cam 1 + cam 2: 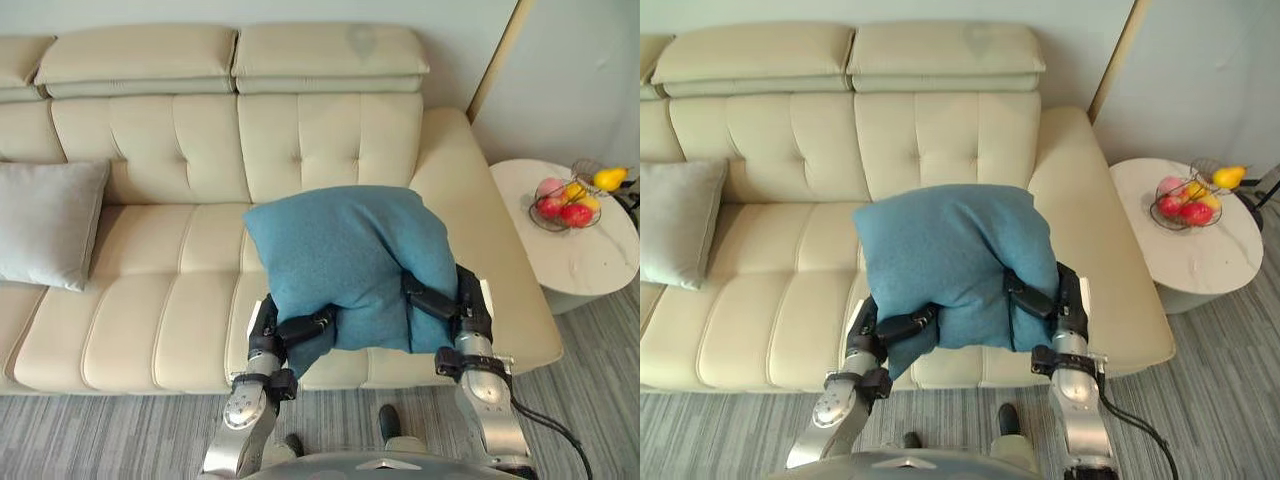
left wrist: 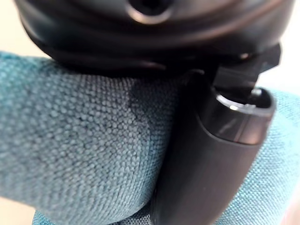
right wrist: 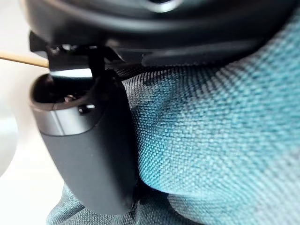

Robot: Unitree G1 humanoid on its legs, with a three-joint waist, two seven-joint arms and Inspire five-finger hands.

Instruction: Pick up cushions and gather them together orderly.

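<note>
A blue cushion is held up over the right half of the cream sofa, squeezed between both hands. My left hand pinches its lower left corner, thumb dug into the fabric. My right hand clamps the lower right edge, its thumb pressed into the cloth. A grey cushion leans against the sofa's backrest at the far left.
A round white side table stands right of the sofa, carrying a wire bowl of fruit. Grey carpet runs along the sofa's front. The sofa's middle seats lie between the two cushions.
</note>
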